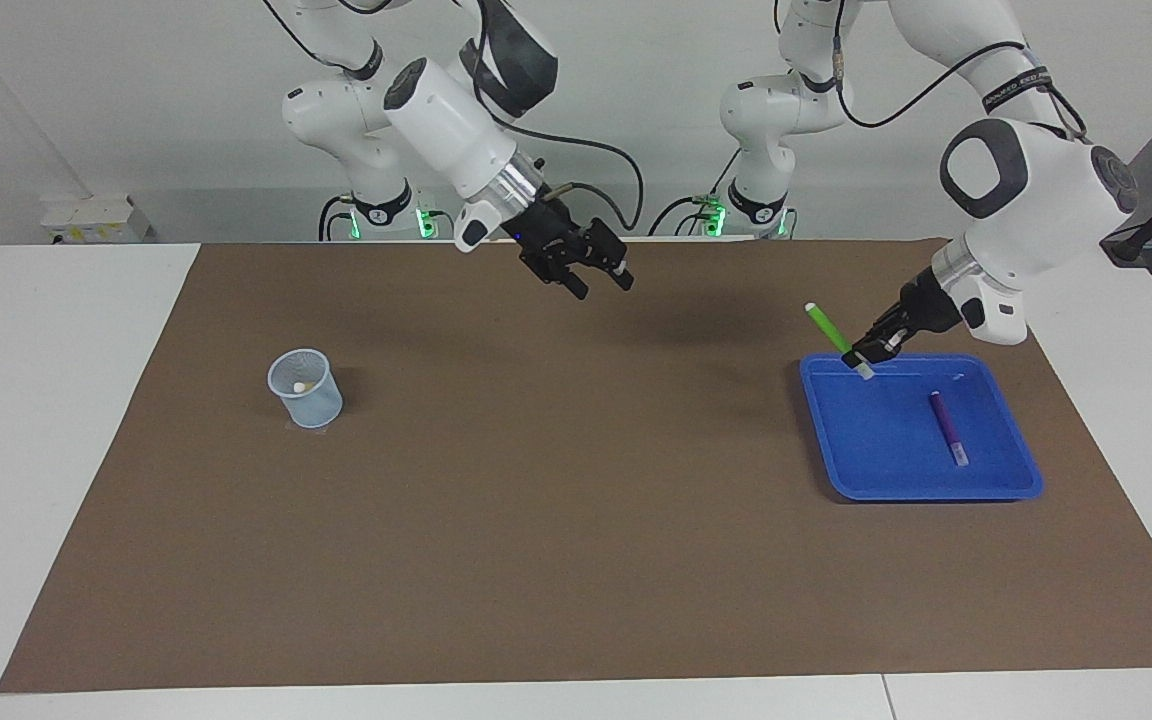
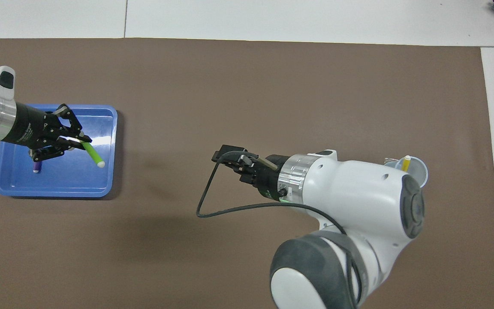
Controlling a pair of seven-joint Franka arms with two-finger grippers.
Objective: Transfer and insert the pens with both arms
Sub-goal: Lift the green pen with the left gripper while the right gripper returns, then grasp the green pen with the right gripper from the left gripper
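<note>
Pens three, green pen (image 1: 825,327) clenched in left tool (image 1: 862,358), right tool (image 1: 598,283) released, empty

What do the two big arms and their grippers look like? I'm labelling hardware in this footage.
Both arms, the left arm and the right arm, have glossy white rounded shells, dark grey joint caps and a silver wrist ring. Loose black cables trail along each. The left gripper and right gripper are black, two-fingered linkage types.
</note>
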